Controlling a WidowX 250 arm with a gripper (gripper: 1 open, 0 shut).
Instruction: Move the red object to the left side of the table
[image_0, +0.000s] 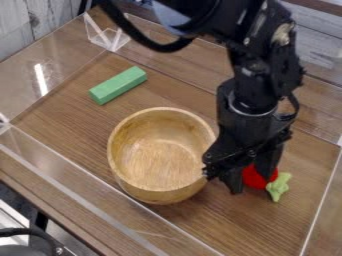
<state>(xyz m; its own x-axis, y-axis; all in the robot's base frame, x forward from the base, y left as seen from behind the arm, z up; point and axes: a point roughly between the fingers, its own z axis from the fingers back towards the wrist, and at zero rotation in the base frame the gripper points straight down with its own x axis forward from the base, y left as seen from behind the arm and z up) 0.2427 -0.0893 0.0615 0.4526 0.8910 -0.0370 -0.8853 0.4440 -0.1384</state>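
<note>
Going left to right: green block (118, 86) sat at about 10 o'clock on the table (80, 125), lying flat, long axis running from 8 to 2 o'clock, well apart from everything else. Wooden bowl (162, 154) sat just below frame center, upright, nothing visible in it. Gripper (245, 174) was at about 4 o'clock, just beside the bowl's right rim, pointing straight down off the black arm (258, 90). Fingers (218, 167) were down at table level, one on either side of the red object (257, 178), jaws part-way apart around it. Couldn't tell whether they were actually touching or clamping it: most of the fruit was hidden behind the black fingers. Red object lay on the table at about 4 o'clock, right of the bowl and near the right acrylic wall (310, 215), with only a red patch showing between and behind the fingers. Its green leafy stem (278, 187) stuck out at 4 o'clock from the red body, clear of the gripper on the right side and resting on the wood. So the long axis ran roughly 10 to 4 o'clock, stem end toward the lower right.
</note>
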